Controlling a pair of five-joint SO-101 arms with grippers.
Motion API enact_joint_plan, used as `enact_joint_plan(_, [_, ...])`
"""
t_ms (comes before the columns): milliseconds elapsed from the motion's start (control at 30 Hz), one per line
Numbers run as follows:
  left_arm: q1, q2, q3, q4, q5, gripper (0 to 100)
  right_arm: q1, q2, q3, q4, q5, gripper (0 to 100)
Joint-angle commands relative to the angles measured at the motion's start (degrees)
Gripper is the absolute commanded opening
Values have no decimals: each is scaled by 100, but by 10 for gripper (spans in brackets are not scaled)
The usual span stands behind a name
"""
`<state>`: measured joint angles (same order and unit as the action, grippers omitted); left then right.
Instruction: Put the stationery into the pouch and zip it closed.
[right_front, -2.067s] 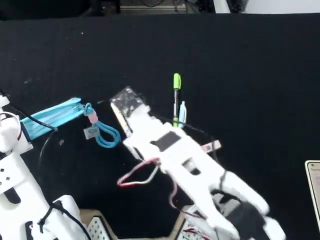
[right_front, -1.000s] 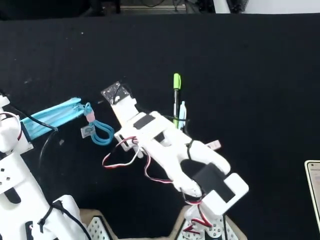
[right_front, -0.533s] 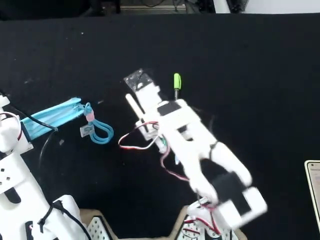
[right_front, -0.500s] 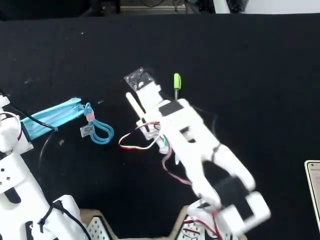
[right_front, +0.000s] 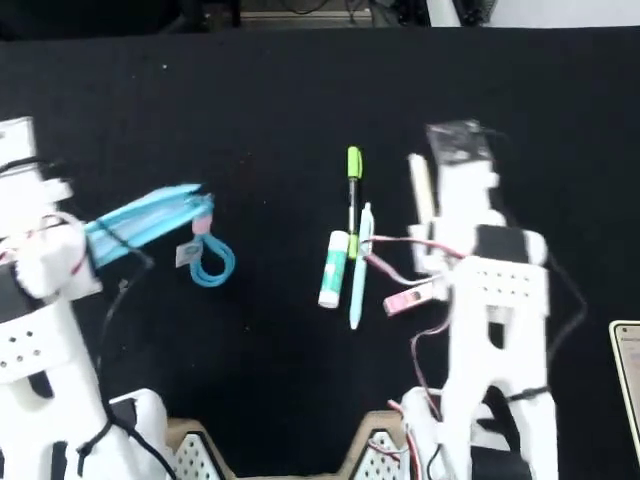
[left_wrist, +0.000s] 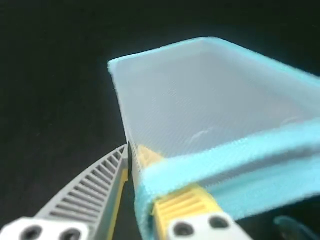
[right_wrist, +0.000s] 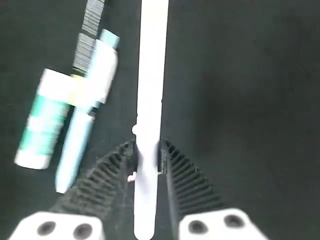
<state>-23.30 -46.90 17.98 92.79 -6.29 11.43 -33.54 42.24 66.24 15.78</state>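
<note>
A light blue mesh pouch (right_front: 150, 218) hangs off the table at the left, and my left gripper (left_wrist: 145, 170) is shut on its open rim (left_wrist: 200, 160). Its blue loop strap (right_front: 211, 263) dangles beside it. My right gripper (right_front: 432, 185) stands at the right, shut on a long white stick (right_wrist: 150, 100) that lies lengthwise between the fingers. On the table in the middle lie a green-capped pen (right_front: 353, 195), a glue stick (right_front: 333, 268) and a pale blue pen (right_front: 359, 268). A small pink piece (right_front: 410, 298) rests by the right arm.
The table is covered in black cloth (right_front: 250, 90). A white card (right_front: 628, 350) lies at the right edge. Both arm bases stand along the near edge.
The right arm has swung from near the pouch over to the right, carrying the white stick and uncovering the glue stick and pens. The left arm has shifted the pouch to the right.
</note>
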Motion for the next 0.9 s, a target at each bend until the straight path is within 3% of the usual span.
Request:
enact_joint_plan(0, [901,-97,-945,62,413,30,686,-163,22,35,510,11])
enact_joint_plan(233, [1534,-79,-1569,70,976,30,1222,-163,347,-44,879,11])
enact_joint_plan(467, [1789,-53,-233,-466,958,30,1653,-163,1103,-1152,1029,11])
enact_joint_plan(733, [1763,-35,910,-1064,-273,30,1705,-163,1332,-1213,1029,12])
enact_joint_plan(867, [1763,-79,1367,-1363,-378,30,1670,-163,1332,-1213,1029,12])
